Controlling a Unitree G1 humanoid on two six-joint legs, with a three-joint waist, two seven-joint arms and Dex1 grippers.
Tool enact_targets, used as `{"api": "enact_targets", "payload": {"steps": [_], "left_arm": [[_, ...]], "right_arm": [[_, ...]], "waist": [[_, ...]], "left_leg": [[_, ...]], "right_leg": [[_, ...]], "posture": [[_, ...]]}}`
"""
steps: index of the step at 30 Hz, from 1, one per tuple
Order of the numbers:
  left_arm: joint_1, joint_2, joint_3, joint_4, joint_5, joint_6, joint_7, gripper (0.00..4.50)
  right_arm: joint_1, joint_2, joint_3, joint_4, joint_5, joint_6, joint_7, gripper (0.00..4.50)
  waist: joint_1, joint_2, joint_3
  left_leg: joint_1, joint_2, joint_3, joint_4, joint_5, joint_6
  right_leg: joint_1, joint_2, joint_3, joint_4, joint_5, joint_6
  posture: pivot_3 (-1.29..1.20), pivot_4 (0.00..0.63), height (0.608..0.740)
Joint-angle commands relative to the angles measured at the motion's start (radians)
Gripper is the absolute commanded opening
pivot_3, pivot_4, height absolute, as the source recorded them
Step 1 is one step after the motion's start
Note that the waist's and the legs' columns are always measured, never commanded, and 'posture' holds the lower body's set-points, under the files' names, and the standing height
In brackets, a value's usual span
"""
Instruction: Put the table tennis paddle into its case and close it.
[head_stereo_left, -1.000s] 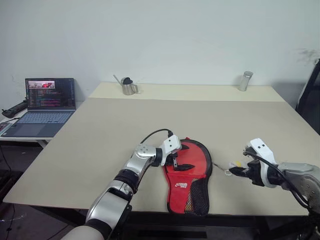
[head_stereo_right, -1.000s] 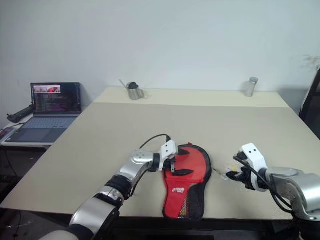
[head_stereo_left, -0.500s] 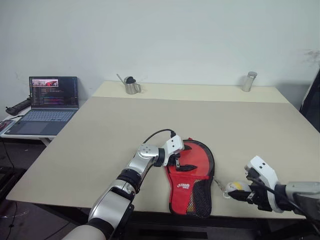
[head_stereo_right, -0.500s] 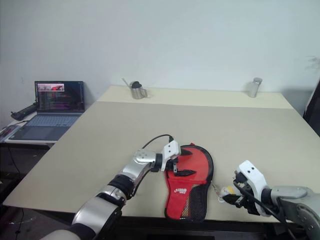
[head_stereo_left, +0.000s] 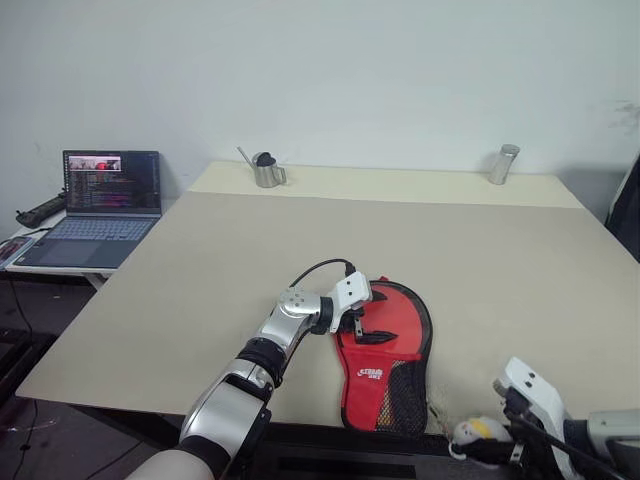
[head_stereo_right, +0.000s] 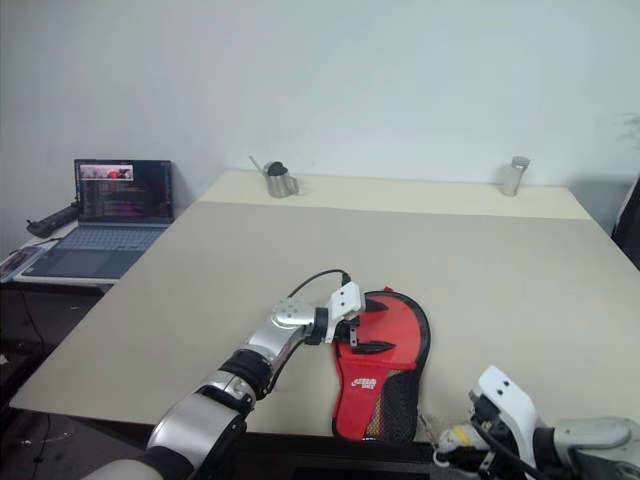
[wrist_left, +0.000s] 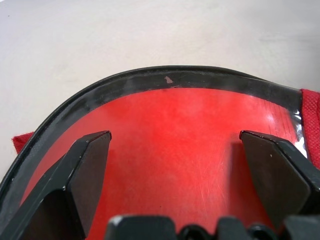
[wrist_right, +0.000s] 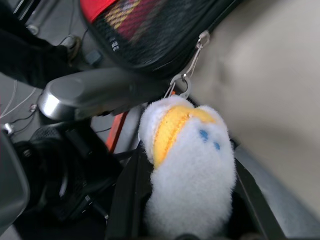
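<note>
The case (head_stereo_left: 385, 345) lies flat near the table's front edge, red side up, with its white logo and black mesh pocket toward me. My left gripper (head_stereo_left: 357, 322) rests over its round head, fingers (wrist_left: 90, 165) spread wide open above the glossy red face (wrist_left: 175, 125) with its black rim. A white-and-yellow plush charm (wrist_right: 190, 165) hangs from the case's zip by a metal clip (wrist_right: 187, 75). My right gripper (head_stereo_left: 485, 440) is shut on the charm, low at the table's front edge, right of the case's narrow end. The table tennis paddle is hidden.
The case lies on a wide beige table (head_stereo_left: 300, 230). A small metal jug (head_stereo_left: 264, 172) and a metal cylinder (head_stereo_left: 503, 163) stand at the far edge. An open laptop (head_stereo_left: 95, 205) sits on a side desk to the left. A dark chair (head_stereo_left: 628, 210) is at the right.
My right gripper has drawn back toward the table's front edge and sunk, taking the plush charm with it. The left gripper and the case stayed put.
</note>
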Motion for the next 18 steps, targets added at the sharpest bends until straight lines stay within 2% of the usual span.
{"api": "enact_targets", "payload": {"steps": [1,9,18], "left_arm": [[0.048,0.003,-0.064,0.088,0.091,0.018,-0.002,4.50],[0.039,-0.001,-0.064,0.092,0.094,0.013,-0.003,4.50],[0.034,-0.004,-0.065,0.094,0.093,0.009,-0.001,4.50]], "right_arm": [[0.047,-0.002,-0.012,-0.059,0.050,-0.017,0.002,0.67],[0.125,0.037,0.028,-0.100,0.079,-0.058,-0.066,0.67],[0.125,0.022,0.064,-0.082,0.094,-0.101,-0.099,0.67]], "waist": [[0.000,-0.001,-0.001],[0.000,-0.003,-0.002],[0.000,-0.005,-0.003]], "left_leg": [[0.000,0.000,0.000,0.000,0.000,0.000],[0.000,0.000,0.000,0.000,0.000,0.000],[0.000,0.000,-0.001,0.000,0.000,0.000]], "right_leg": [[0.000,0.000,0.000,0.000,0.000,0.000],[0.000,0.000,-0.001,-0.001,0.000,0.000],[0.001,0.000,-0.001,-0.001,0.000,0.000]], "posture": [[0.00,0.150,0.740],[0.00,0.150,0.740],[0.00,0.150,0.740]]}}
